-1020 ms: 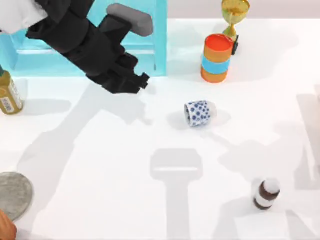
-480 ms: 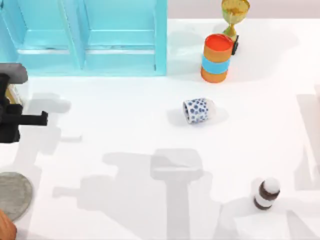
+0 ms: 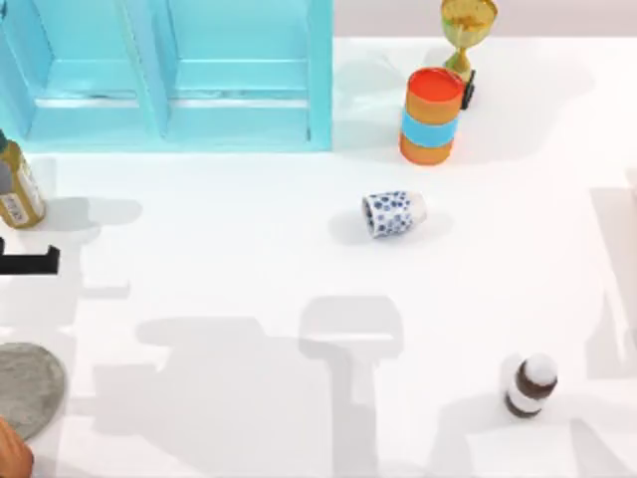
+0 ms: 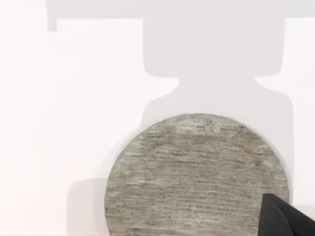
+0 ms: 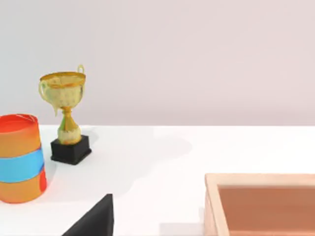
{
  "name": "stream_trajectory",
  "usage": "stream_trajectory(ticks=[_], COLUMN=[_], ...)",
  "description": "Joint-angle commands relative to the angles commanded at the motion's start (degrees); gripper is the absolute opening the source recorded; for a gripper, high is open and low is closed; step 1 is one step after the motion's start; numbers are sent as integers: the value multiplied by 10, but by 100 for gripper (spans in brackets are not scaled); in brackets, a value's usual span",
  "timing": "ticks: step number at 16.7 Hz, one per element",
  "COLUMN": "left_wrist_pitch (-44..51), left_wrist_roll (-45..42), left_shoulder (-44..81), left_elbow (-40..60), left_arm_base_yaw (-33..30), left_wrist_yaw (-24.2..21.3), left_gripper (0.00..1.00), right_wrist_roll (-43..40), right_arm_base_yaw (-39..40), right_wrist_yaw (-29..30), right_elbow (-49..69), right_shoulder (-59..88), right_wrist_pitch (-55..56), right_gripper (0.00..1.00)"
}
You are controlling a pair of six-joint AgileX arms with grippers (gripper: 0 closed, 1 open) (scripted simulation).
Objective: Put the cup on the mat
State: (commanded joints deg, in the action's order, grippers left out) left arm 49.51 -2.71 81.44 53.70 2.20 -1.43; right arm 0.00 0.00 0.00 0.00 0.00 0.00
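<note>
The cup (image 3: 394, 213), white with dark-blue dots, lies on its side near the middle of the table, with nothing touching it. At the table's front left edge the mat (image 3: 25, 386) lies flat, a grey speckled disc cut off by the picture's border. The left wrist view looks straight down on the mat (image 4: 197, 177). A black part of my left gripper (image 3: 30, 262) pokes in at the left edge, above the mat and far left of the cup. A dark corner of my right gripper (image 5: 93, 219) shows in the right wrist view.
A teal cabinet (image 3: 169, 75) fills the back left. An orange-and-blue cylinder (image 3: 433, 115) and a golden goblet (image 3: 466, 30) stand behind the cup. A brown bottle (image 3: 528, 385) stands front right, a yellowish bottle (image 3: 15, 184) at the left edge. A wooden tray (image 5: 261, 204) lies near my right arm.
My left arm has swung from over the cabinet to the table's left edge and keeps pulling back. The cup has shifted slightly left.
</note>
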Motion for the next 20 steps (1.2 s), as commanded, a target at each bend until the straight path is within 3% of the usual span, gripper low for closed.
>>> stream_trajectory(ticks=[3,13,20], left_wrist_pitch=[-1,-87,-170], left_wrist_roll=[-3,-45,-22], left_shoulder=[1,30,54], left_elbow=[1,-28,-76], left_arm_base_yaw=[4,127,58], left_wrist_yaw=[-2,-6,1], left_gripper=[0,0,0], right_wrist_roll=[0,0,0], right_arm_base_yaw=[0,0,0], right_wrist_yaw=[0,0,0], right_elbow=[0,0,0], right_shoulder=[0,0,0], right_wrist_pitch=[0,0,0], right_gripper=[100,100,100])
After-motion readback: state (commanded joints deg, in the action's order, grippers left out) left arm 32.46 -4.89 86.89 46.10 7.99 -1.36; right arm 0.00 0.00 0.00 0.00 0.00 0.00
